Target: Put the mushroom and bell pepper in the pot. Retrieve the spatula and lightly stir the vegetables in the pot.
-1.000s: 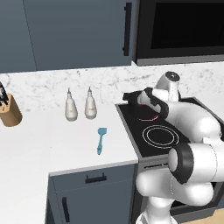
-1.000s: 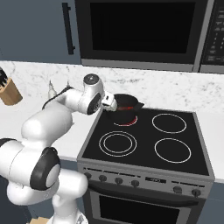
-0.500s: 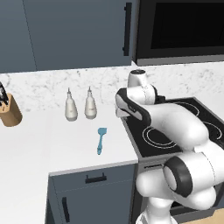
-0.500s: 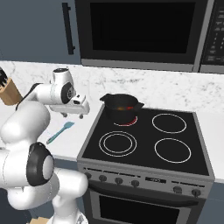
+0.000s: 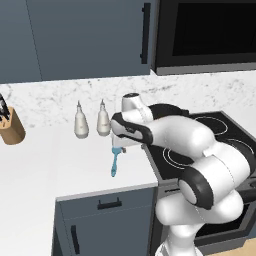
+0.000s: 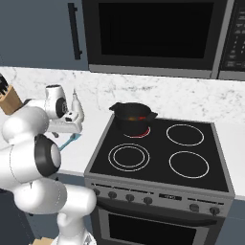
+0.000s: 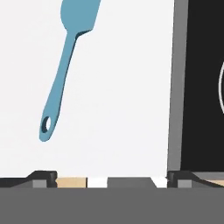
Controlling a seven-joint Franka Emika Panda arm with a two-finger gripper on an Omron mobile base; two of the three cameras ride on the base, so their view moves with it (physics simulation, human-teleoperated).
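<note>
The vegetables (image 6: 134,116) are seen as a red-and-dark patch inside the pot (image 6: 132,117) on the stove, well off to one side of the hand (image 5: 119,148), so the spatula's retrieval is judged to be the step in hand. The hand is spread fully wide and empty above the tabletop (image 5: 60,165). The spatula (image 7: 65,69) is found flat just ahead of the fingertips and to one side, so centring over its thin handle and a descent are called for next.
</note>
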